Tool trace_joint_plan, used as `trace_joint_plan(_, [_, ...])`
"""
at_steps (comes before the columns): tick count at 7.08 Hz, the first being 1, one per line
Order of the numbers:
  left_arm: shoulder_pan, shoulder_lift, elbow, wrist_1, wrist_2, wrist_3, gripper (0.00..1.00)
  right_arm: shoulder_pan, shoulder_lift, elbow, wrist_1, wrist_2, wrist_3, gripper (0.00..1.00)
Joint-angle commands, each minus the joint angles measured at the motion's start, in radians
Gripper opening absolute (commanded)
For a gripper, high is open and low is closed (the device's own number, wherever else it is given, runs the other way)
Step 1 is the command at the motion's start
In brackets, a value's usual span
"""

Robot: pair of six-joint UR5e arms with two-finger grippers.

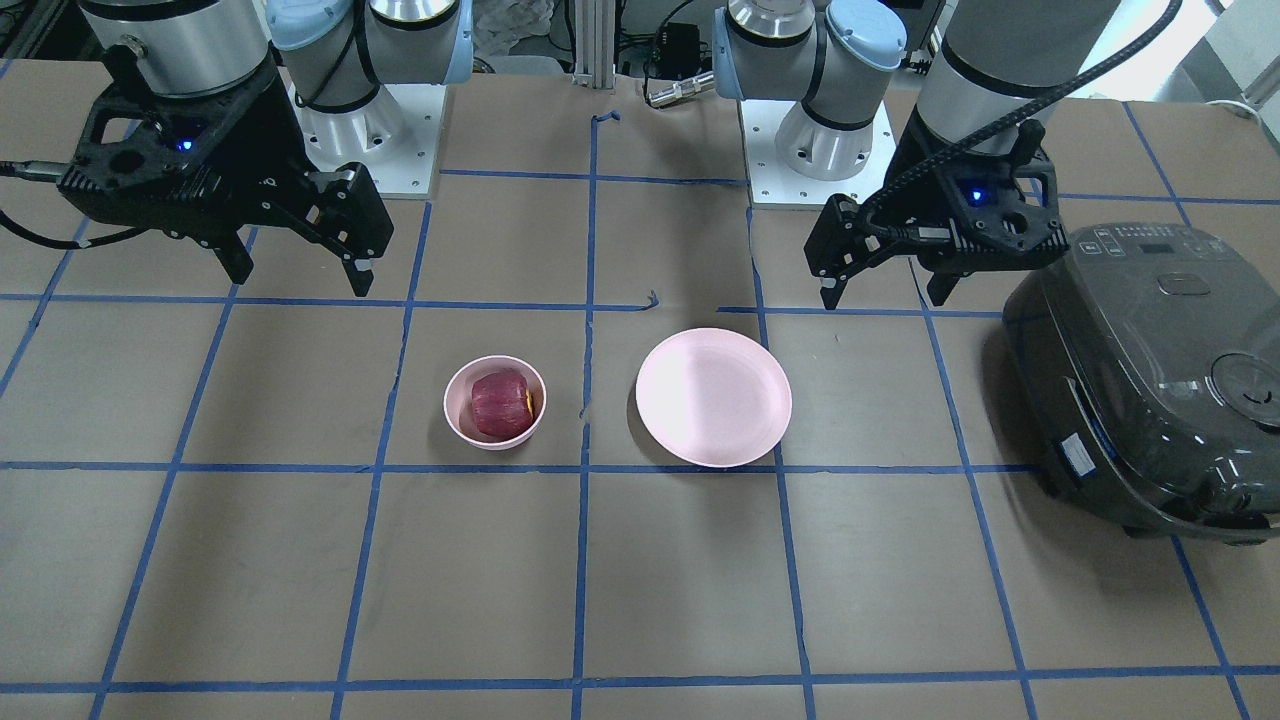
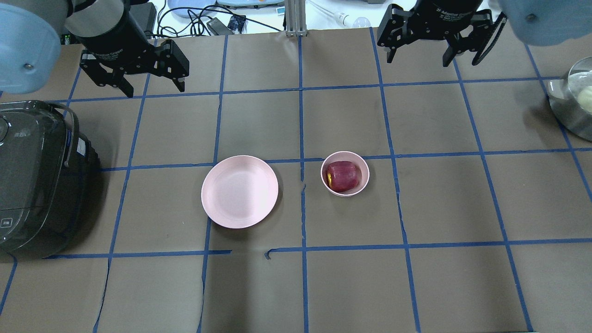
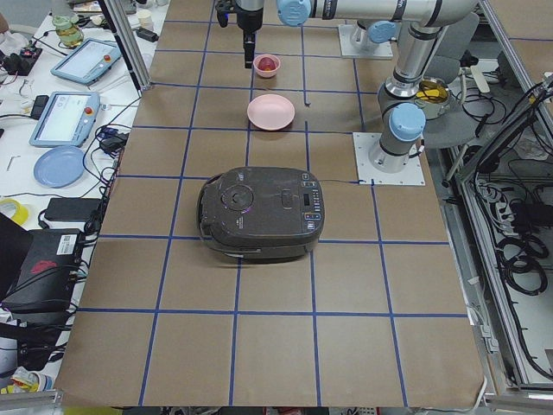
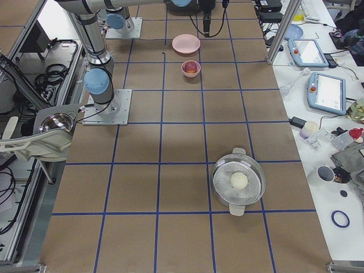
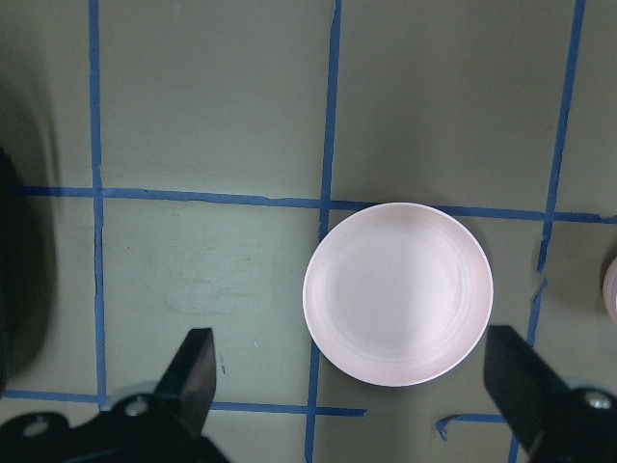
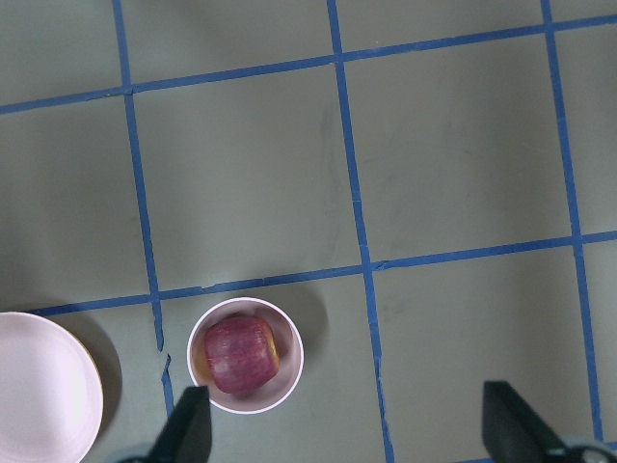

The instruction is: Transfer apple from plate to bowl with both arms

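The dark red apple (image 1: 502, 403) lies inside the small deep pink bowl (image 1: 456, 415) near the table's middle; both also show in the overhead view, the apple (image 2: 344, 176) in the bowl (image 2: 362, 181), and in the right wrist view (image 6: 241, 354). The wide pink plate (image 1: 713, 396) stands empty beside the bowl (image 2: 239, 191) (image 5: 397, 292). My left gripper (image 2: 150, 85) is open and empty, raised high behind the plate (image 1: 888, 290). My right gripper (image 2: 418, 55) (image 1: 300, 272) is open and empty, raised high behind the bowl.
A dark grey rice cooker (image 2: 34, 175) stands at my left edge of the table (image 1: 1150, 380). A steel pot with a glass lid (image 2: 573, 104) stands at my far right (image 4: 239, 182). Blue tape lines grid the brown table cover.
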State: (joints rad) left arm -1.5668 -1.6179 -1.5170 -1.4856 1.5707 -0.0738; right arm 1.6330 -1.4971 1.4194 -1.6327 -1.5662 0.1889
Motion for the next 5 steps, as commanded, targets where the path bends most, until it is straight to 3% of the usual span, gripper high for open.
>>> trace_joint_plan(1, [-0.001, 0.001, -0.002, -0.001, -0.003, 0.000, 1.00, 0.001, 0.000, 0.001, 0.000, 0.000, 0.000, 1.00])
trace_joint_plan(5, [-0.001, 0.001, -0.005, -0.001, -0.021, -0.001, 1.00, 0.001, 0.000, 0.001, 0.000, 0.000, 0.000, 1.00])
